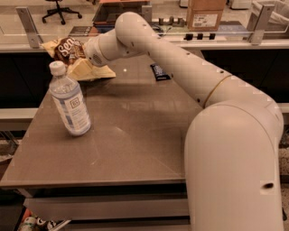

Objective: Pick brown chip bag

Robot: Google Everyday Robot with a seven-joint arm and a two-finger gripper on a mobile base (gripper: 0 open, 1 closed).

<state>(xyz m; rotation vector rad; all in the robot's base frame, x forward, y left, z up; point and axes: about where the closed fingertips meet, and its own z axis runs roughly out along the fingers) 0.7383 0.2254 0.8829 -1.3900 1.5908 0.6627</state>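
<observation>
The brown chip bag (67, 48), tan-yellow with a dark brown panel and white script, lies at the far left corner of the table (135, 131). My gripper (81, 67) is at the end of the cream arm, which reaches across from the right. It rests low over the bag's near tan part and hides some of it. I cannot tell whether it holds the bag.
A clear water bottle (70, 103) stands upright just in front of the bag, near the table's left edge. A small dark blue packet (159, 71) lies at the far middle. A ledge with a cardboard box (205, 13) runs behind the table.
</observation>
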